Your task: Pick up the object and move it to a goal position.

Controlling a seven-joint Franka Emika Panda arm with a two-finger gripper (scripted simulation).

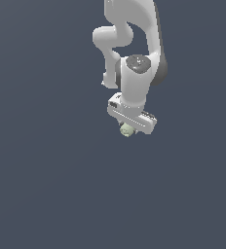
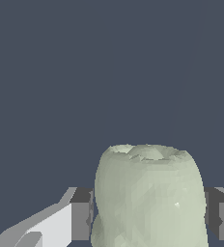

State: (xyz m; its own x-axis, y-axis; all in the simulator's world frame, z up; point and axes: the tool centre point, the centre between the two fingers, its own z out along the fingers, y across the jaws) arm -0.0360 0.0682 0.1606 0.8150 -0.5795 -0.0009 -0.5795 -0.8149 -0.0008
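Note:
The object point(image 2: 147, 193) is a pale green-cream lumpy blob that stands upright between my two fingers in the wrist view. A dark grey pad point(image 2: 82, 214) sits against one side of it and the other pad point(image 2: 220, 217) against the opposite side. My gripper point(image 2: 150, 219) is shut on the object. In the exterior view the object point(image 1: 127, 130) peeks out just below the white hand, and my gripper point(image 1: 129, 129) points down around it, with the fingertips just showing on either side of it. Whether the object rests on the surface or hangs above it cannot be told.
The white arm point(image 1: 134, 44) comes down from the top of the exterior view. All around is a plain dark blue-grey surface point(image 1: 47, 185) with no other objects or edges in view.

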